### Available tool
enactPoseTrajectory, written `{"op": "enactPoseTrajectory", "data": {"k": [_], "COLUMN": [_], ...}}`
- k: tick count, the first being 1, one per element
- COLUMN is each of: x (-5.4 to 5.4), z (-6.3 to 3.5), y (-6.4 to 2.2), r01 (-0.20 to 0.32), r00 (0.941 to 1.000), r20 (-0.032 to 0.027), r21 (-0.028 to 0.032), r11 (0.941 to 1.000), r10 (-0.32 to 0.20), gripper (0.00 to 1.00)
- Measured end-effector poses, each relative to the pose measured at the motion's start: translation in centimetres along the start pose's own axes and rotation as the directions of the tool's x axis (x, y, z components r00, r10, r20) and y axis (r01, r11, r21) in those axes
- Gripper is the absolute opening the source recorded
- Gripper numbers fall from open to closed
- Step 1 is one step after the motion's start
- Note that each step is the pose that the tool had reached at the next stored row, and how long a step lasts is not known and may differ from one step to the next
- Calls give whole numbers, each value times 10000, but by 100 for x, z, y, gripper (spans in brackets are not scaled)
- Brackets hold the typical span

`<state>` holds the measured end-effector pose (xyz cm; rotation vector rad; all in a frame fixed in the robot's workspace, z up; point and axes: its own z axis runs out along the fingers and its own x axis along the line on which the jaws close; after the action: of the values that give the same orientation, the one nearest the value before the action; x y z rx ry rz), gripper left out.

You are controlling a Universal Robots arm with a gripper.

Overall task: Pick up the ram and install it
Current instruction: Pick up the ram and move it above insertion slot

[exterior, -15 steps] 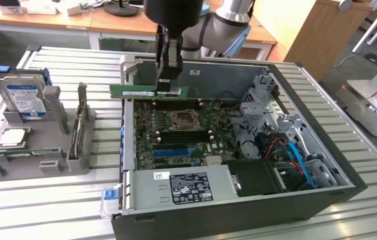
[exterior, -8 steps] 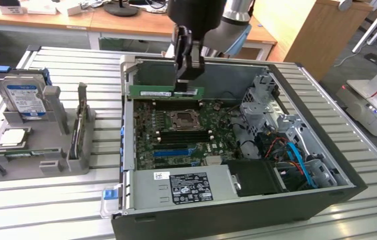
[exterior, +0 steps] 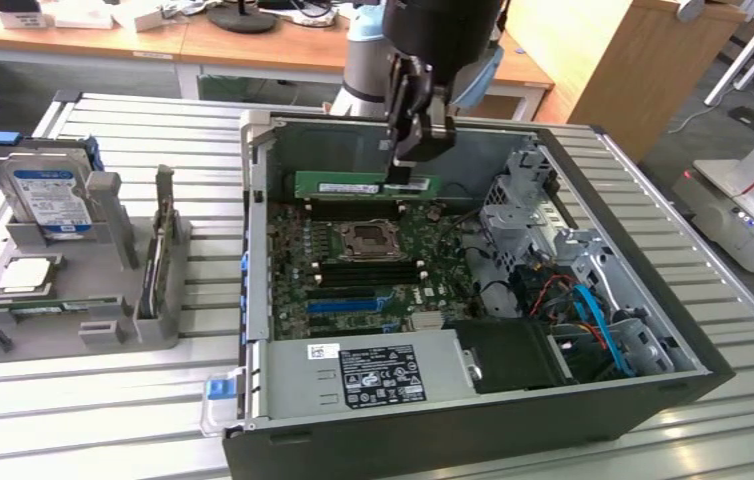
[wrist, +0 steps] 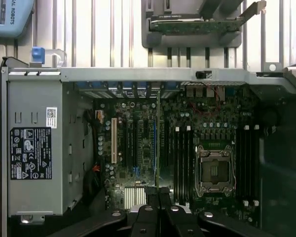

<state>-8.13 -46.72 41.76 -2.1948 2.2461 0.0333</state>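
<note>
— Jaws clamped narrow on the long, thin green circuit-board ram stick (exterior: 350, 185)?
— Yes, gripping it near its end on the exterior view's right. It is held on edge inside the open dark metal computer case (exterior: 484, 440), over the green motherboard (exterior: 350, 290).
— So the pick-up is done?
— I judge so: it's well apart from the grey plastic holder (exterior: 150, 320) on the slatted metal counter (exterior: 84, 400). Seating is left; it hangs well above the motherboard, not visibly pressed in.

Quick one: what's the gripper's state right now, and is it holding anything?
gripper: closed on the ram, holding it inside the open computer case.
</note>
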Motion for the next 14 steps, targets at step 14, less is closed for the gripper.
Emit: {"op": "enactPoseTrajectory", "data": {"k": [14], "x": [-9], "z": [-7], "y": [-484], "r01": [-1], "r00": [10000], "r20": [-1], "r21": [-1], "r11": [10000], "r10": [1], "gripper": [12]}}
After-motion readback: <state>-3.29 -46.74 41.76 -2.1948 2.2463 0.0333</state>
